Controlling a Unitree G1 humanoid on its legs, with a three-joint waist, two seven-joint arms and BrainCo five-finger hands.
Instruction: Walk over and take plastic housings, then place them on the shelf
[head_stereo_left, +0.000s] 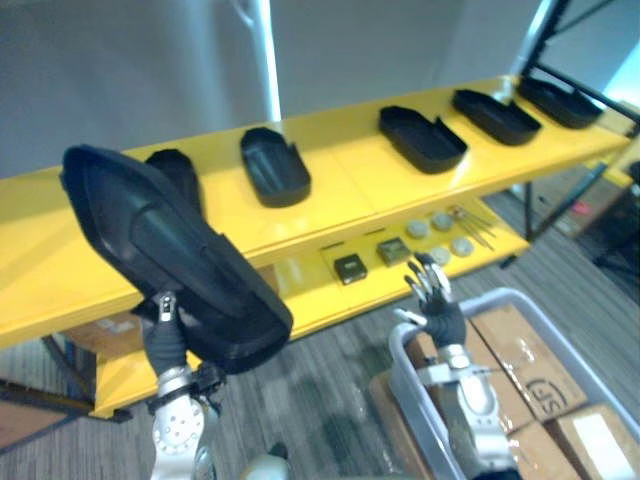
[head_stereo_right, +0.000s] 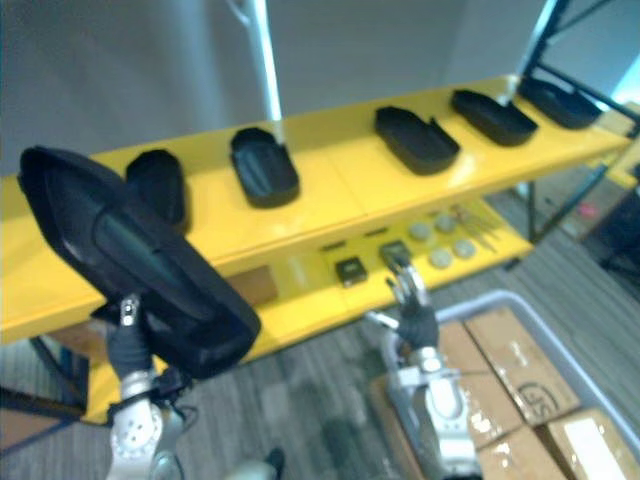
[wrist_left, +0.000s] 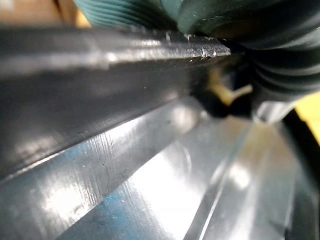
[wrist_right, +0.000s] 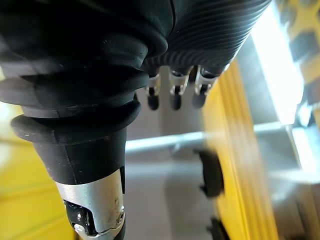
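Five housings line the yellow shelf above seemingly grey carpet.

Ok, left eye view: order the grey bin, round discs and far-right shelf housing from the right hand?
1. Grey bin, directly under the right hand.
2. Round discs, on the lower shelf beyond it.
3. Far-right housing, top shelf, far end.

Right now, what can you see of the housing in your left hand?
The black plastic housing is a long, shallow shell with a raised rim, hollow side toward the camera. It is tilted, narrower end uppermost. The left hand grips its lower edge, holding it before the yellow shelf, not yet set down.
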